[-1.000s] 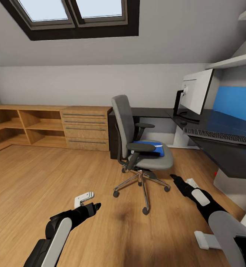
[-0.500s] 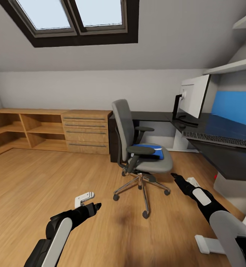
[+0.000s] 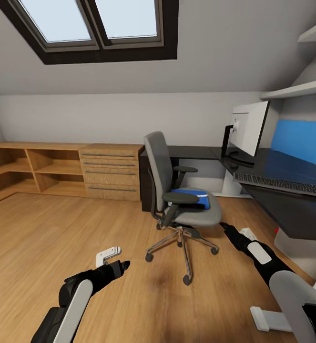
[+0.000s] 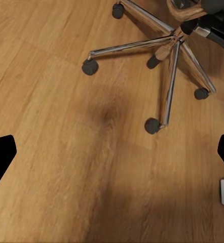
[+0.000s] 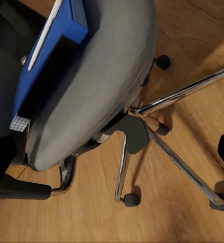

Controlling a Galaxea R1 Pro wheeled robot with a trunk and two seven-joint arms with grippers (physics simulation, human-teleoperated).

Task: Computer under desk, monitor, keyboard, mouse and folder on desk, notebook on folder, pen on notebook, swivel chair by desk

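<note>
The grey swivel chair (image 3: 177, 190) stands on the wood floor, a short way from the black desk (image 3: 291, 205). A blue folder (image 3: 192, 197) lies on its seat, with a thin pale strip (image 5: 46, 33) on top; I cannot tell whether that is the pen or the notebook. On the desk stand the monitor (image 3: 248, 127) and the keyboard (image 3: 281, 185). My left gripper (image 3: 123, 264) hangs open over bare floor, short of the chair's chrome base (image 4: 168, 45). My right gripper (image 3: 223, 226) is open, low beside the seat (image 5: 102, 76), touching nothing.
A low light-wood cabinet (image 3: 72, 169) with shelves and drawers runs along the back wall on the left. Skylights (image 3: 91, 19) sit in the sloped ceiling. A white block (image 3: 296, 243) stands under the desk at the right. A small white thing (image 3: 247, 233) lies by my right arm.
The whole picture has shifted a little, so the camera moved; chair and desk now look slightly lower in the view. Both arms hold the same pose and the folder stays on the seat.
</note>
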